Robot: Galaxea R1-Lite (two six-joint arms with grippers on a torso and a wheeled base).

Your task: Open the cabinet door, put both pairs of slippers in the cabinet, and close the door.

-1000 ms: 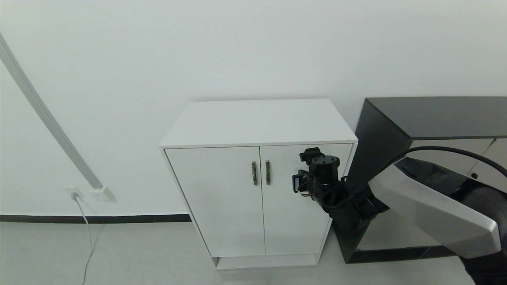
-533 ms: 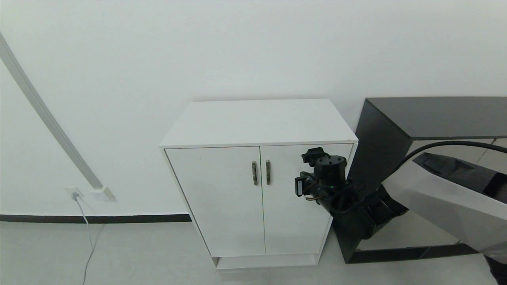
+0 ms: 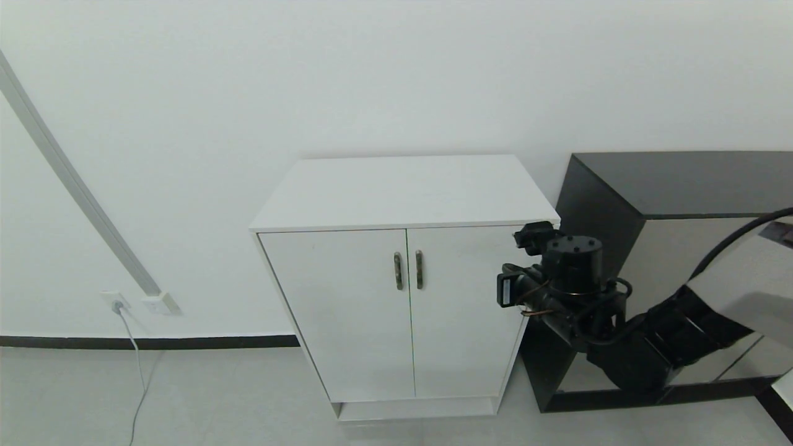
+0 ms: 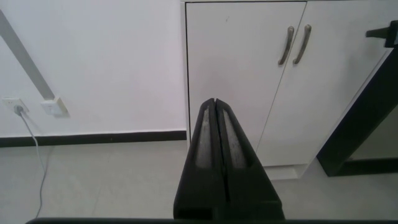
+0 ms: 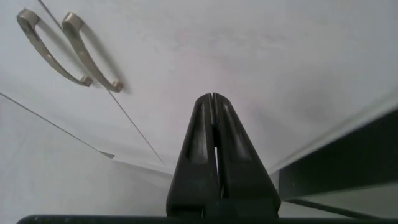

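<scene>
White wall and pale grey floor [image 3: 186, 396] are framing a white two-door wooden cabinet [image 3: 347, 310], which is standing shut just beside a glossy black sideboard [image 3: 595, 192]. Its two curved metal handles [image 3: 397, 271] are sitting side by side at the middle seam. The right hand [image 5: 212, 99], fingers pressed together, is hovering before the right door [image 3: 458, 310] near its outer edge, apart from the handles. The left hand [image 4: 215, 102], likewise pressed together, is hanging farther back, pointing toward the left door [image 4: 242, 68].
</scene>
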